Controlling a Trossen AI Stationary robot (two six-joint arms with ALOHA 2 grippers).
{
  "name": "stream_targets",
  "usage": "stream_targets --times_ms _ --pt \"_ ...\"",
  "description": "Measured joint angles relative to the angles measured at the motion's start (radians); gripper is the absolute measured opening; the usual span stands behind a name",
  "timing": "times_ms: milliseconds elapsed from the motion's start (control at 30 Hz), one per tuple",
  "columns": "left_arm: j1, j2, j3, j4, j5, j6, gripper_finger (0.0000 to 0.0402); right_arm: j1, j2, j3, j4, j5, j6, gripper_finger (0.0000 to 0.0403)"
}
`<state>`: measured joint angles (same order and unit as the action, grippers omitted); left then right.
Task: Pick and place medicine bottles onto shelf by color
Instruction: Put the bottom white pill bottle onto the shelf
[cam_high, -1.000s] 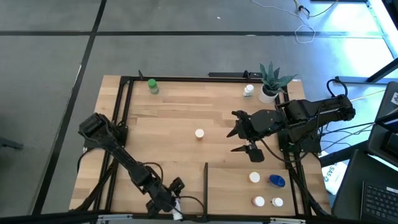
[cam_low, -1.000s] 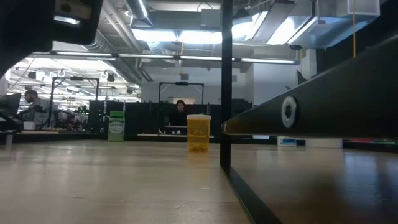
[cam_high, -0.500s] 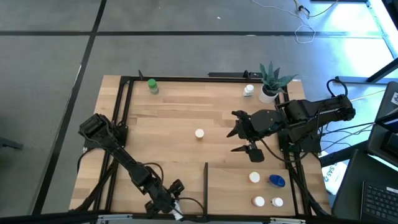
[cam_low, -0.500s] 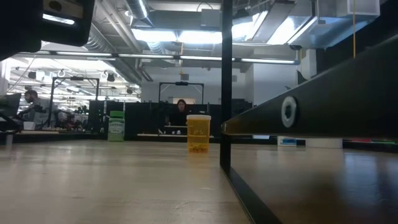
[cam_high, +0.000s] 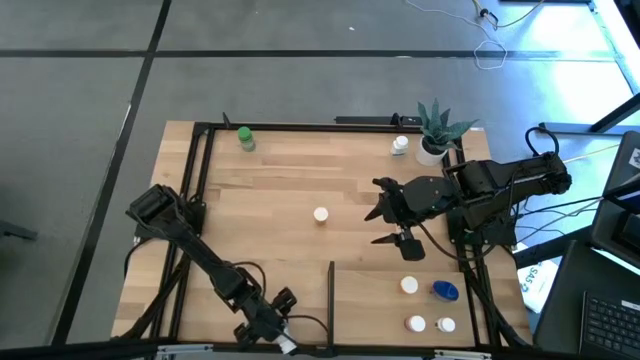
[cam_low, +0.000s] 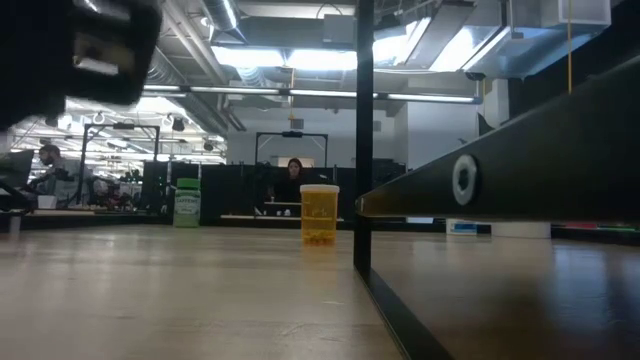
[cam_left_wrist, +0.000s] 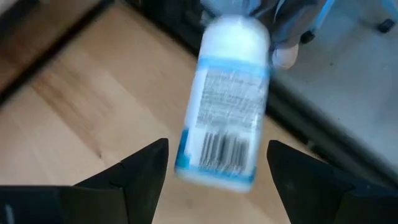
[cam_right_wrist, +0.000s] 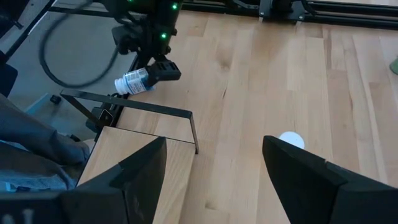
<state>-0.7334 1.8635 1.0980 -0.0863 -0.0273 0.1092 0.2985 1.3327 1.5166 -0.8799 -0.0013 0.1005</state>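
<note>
Grey floor (cam_high: 300, 70), bright ceiling lights (cam_low: 290, 58)

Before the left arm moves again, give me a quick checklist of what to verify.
1. Left tool holds bottle: not yet.
2. Right tool open and empty, over the table: ok.
3. Loose bottle mid-table, apart from both tools: ok.
4. Divider apart from left tool: ok.
5. Which shelf spot matches the colour of the bottle at the left tool: cannot tell.
</note>
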Motion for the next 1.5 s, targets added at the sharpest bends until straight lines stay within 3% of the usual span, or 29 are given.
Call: stream_targets --times_ms 200,633,1500 --pt "0.0 0.03 0.0 0.031 -0.009 -0.014 0.0267 0.0 0.0 0.0 0.0 0.0 0.001 0.0268" --pt "-0.003 0.028 0.0 0.147 -0.012 -0.228 0.0267 0.0 0.0 0.0 0.0 0.0 -0.001 0.0268" --pt "-0.003 0.065 -0.001 0.121 -0.018 -0.238 0.0267 0.0 0.0 0.0 0.0 0.0 0.001 0.0268"
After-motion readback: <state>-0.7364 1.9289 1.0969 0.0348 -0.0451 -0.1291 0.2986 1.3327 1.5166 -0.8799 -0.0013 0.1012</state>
